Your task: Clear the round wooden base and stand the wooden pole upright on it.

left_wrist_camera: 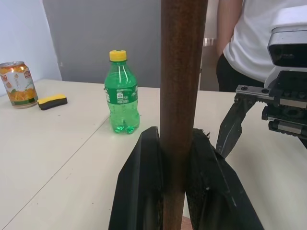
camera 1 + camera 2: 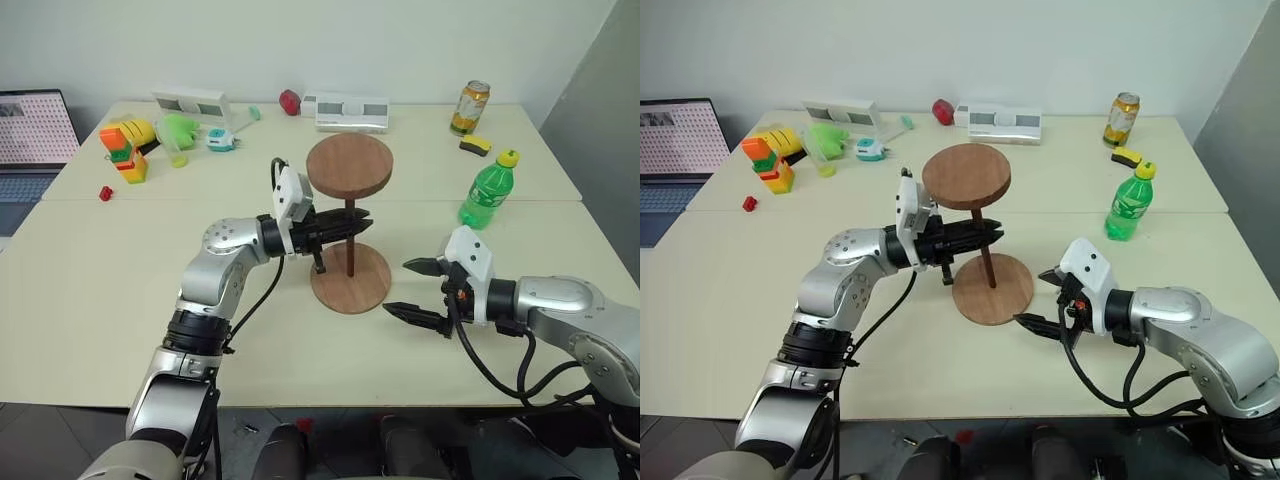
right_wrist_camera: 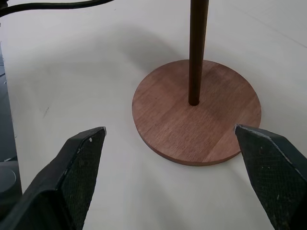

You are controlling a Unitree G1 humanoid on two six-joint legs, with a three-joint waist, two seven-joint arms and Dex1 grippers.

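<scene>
The round wooden base lies flat on the table in front of me. The wooden pole stands upright with its lower end at the base's centre hole and its fixed disc on top. My left gripper reaches in from the left and is shut on the pole's middle, its black fingers pressed on both sides of the rod. My right gripper waits just right of the base, open, with the base between the spread fingertips in the right wrist view.
A green bottle stands right of the pole, with an orange can and a yellow-black block behind it. Toys and white boxes line the far edge. A laptop sits far left. A person stands near my right arm.
</scene>
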